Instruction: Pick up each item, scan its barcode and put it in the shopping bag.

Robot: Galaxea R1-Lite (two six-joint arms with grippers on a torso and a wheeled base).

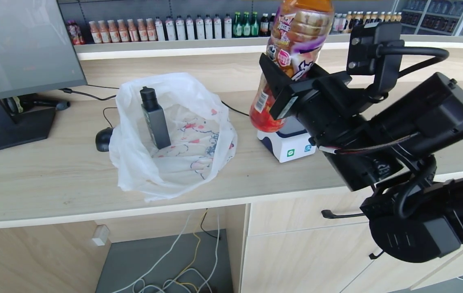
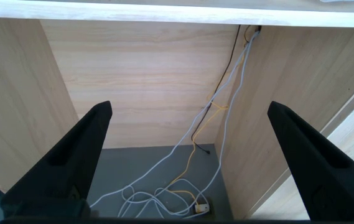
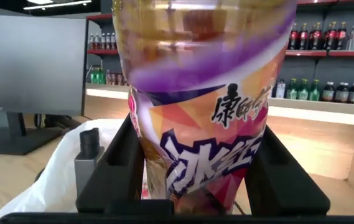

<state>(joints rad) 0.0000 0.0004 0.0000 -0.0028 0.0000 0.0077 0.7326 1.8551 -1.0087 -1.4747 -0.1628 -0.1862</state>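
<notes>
The right pincer [image 1: 296,83] is clamped on the waist of an orange drink bottle [image 1: 294,44], its two black fingers [image 3: 117,165] pressed against the label on either side. It holds the bottle tilted with the base just above the white scanner [image 1: 287,149] on the worktop [image 1: 52,183]. This looks like the scanning step: the bottle hangs low and close so that the barcode [image 1: 261,101] near its base can be read. The code seems to face left, toward the bag, rather than down at the scanner, so a turn of the wrist may be needed.

The bag [image 1: 133,154] sits open just left of the scanner, its mouth wide. A grey flask [image 1: 156,118] with a black cap already stands upright inside, against the far wall. The flask leaves room on the near side, though the soft rim could fold under a bottle coming in low.

The left pincer [image 2: 189,106] hangs below the worktop with its fingers spread wide and nothing between them, pointing at loose cables [image 2: 183,186] on the floor.

A mouse [image 1: 103,139] lies touching the bag's left side. A monitor [image 1: 15,44] stands at far left, and rows of drinks fill the far shelf [image 1: 174,40].
</notes>
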